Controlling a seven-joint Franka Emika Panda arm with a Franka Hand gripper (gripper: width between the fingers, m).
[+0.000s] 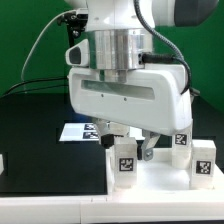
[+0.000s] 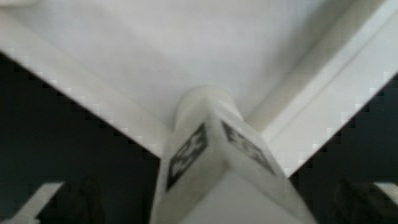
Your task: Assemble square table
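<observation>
The gripper [image 1: 133, 143] hangs with its fingers spread wide and holding nothing, straddling a short white leg [image 2: 217, 160] that stands upright on the white tabletop panel [image 1: 150, 180]; other tagged legs [image 1: 204, 162] stand near it toward the exterior view's right. If the leg is only resting in its corner socket, not seated, a finger brushing it as the arm moves could tip or twist it loose. The parts look like smooth, hard, matte white plastic: blocky legs with black-and-white square tags, a flat panel with a raised rim.
</observation>
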